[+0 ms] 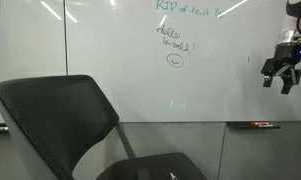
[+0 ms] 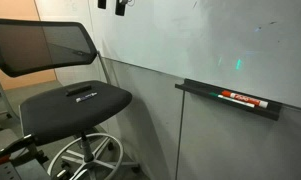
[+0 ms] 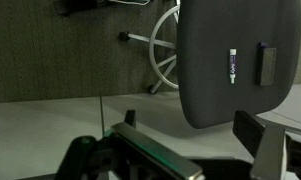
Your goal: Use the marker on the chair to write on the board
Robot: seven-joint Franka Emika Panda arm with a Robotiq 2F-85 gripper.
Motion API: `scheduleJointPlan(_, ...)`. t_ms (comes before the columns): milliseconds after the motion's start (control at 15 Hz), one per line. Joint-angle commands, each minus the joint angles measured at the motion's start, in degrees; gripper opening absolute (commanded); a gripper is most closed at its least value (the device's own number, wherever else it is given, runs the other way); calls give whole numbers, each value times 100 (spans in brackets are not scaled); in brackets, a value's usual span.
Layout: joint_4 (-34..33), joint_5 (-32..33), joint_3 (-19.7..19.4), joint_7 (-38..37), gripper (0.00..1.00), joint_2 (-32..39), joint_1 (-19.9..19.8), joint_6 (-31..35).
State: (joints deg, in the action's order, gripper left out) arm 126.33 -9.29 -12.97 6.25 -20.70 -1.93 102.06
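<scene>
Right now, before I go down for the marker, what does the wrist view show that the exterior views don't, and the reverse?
Only the wrist view: a top-down look at the chair seat, with the marker clear on it, pale body, purple label, beside a dark rectangular piece. Only the exterior views: the board with green writing, the backrest, a red-and-white marker on the rail, and the whole gripper, jaws apart, near the board. Both: the seat and the ringed base.

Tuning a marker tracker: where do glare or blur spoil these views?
Wrist view: marker clear on the chair, gripper blurred up close. An exterior view: light streaks glare across the board. An exterior view: a green glint on it.
</scene>
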Motion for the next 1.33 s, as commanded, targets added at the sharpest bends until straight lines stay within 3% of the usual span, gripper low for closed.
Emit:
scheduleJointPlan(0, -33, -50, 138, 48, 100, 19, -164, -21)
scheduleJointPlan(1067, -75, -50, 137, 48, 100, -5, -164, -22)
scheduleJointPlan(1267, 18, -139, 313, 131, 100, 47, -20, 92)
